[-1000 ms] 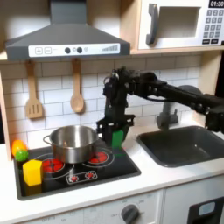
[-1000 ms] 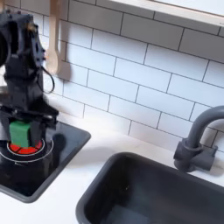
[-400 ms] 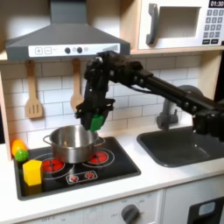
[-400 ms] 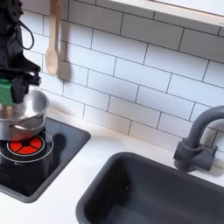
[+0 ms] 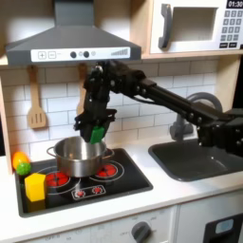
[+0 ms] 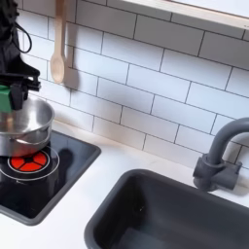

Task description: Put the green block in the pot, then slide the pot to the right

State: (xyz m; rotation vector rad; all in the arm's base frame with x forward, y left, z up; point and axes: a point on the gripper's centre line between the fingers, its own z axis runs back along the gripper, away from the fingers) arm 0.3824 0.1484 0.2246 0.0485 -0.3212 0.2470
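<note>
One gripper (image 5: 95, 134), fingers clamped on one small bright green block (image 5: 97, 135), held just above the rim of one shiny round silver pot (image 5: 78, 156) on the black stove (image 5: 104, 182). Beside it, at the first exterior view's left: one yellow block (image 5: 35, 186), one green ball (image 5: 23, 168); two wooden utensils on the tiles. Microwave keypad writing readable.
</note>
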